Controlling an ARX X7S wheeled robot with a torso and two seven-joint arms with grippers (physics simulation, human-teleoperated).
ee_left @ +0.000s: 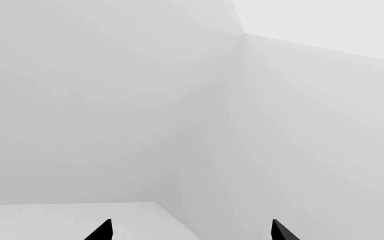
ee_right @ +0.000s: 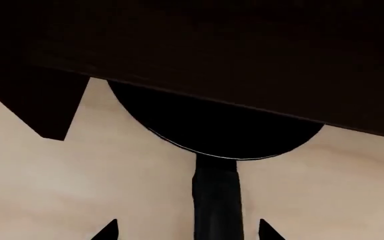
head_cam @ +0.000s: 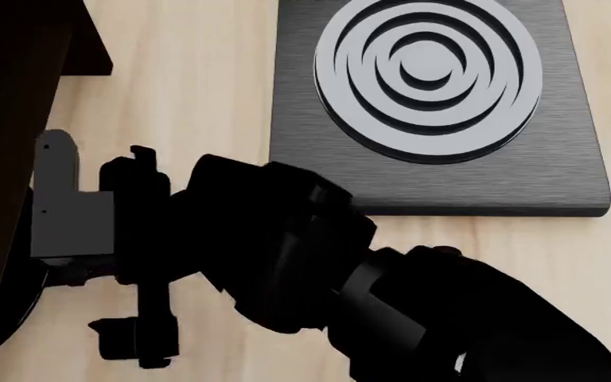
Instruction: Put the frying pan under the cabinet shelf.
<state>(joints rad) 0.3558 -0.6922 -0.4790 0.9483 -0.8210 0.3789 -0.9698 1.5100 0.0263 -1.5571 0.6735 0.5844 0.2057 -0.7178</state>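
In the right wrist view the frying pan (ee_right: 212,132) lies on the pale wooden top, most of its round black body under the dark board of the cabinet shelf (ee_right: 245,45). Only its near arc with the thin white rim shows. Its long black handle (ee_right: 217,200) points out toward my right gripper (ee_right: 188,231), which is open, with the handle between the spread fingertips and touching neither. In the head view the right gripper (head_cam: 114,255) faces the cabinet shelf (head_cam: 3,119) at the left. My left gripper (ee_left: 192,232) is open and empty, facing white walls.
A black square burner plate (head_cam: 560,159) with grey concentric rings lies on the wooden top to the right of my right arm (head_cam: 317,263). A side board of the cabinet (ee_right: 45,105) stands on the surface beside the pan. A white ledge (ee_left: 65,220) shows near the left gripper.
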